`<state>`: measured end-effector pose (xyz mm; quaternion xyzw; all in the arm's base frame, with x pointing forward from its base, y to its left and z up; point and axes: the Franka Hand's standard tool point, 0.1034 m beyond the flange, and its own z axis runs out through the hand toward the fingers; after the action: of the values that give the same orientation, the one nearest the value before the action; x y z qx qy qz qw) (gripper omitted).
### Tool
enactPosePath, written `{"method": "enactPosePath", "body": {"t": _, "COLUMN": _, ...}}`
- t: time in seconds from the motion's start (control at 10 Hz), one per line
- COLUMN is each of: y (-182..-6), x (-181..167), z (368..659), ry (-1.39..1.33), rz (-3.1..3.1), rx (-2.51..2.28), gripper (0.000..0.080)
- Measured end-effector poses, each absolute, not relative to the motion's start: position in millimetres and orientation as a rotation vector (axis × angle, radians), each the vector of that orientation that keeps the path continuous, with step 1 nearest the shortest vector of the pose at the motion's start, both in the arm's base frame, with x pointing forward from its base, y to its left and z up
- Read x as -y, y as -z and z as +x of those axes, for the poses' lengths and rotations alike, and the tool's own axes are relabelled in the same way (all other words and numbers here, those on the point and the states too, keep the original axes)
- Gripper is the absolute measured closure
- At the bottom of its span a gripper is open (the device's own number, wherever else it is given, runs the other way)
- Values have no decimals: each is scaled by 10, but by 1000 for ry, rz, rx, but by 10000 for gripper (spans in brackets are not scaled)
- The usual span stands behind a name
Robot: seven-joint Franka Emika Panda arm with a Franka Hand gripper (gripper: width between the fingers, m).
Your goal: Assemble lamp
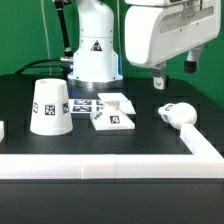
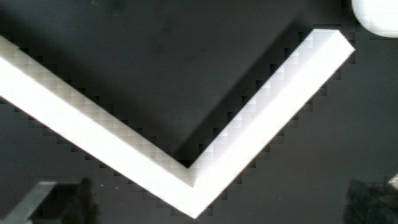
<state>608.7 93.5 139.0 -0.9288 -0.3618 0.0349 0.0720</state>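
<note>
The white cone-shaped shade (image 1: 50,107) stands on the black table at the exterior view's left, with tags on its side. The flat square base (image 1: 110,119) lies in the middle. The round-headed bulb (image 1: 178,113) lies on its side at the exterior view's right. My gripper (image 1: 173,74) hangs above and slightly in front of the bulb, clear of it, open and empty. In the wrist view my gripper (image 2: 217,200) shows only two dark fingertips (image 2: 54,200) set wide apart with nothing between them. A white bit at the wrist view's corner (image 2: 377,12) may be the bulb.
A white raised border (image 1: 100,166) runs along the table's front and right sides; its corner (image 2: 178,140) fills the wrist view. The marker board (image 1: 87,103) lies behind the base. The white robot pedestal (image 1: 93,55) stands at the back.
</note>
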Motion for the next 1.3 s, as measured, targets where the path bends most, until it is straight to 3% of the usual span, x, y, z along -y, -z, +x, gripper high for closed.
{"method": "enactPosePath", "body": {"t": 0.5, "y": -1389, "x": -891, "z": 6057, "ry": -105, "rz": -2789, "rx": 1102, "gripper": 100}}
{"method": "enactPosePath", "body": {"t": 1.0, "y": -1340, "x": -340, "z": 5306, "ry": -73, "rz": -2884, "rx": 993, "gripper": 100}}
{"method": "enactPosePath", "body": {"t": 1.3, "y": -1326, "x": -353, "z": 5291, "ry": -93, "rz": -2971, "rx": 703, "gripper": 100}}
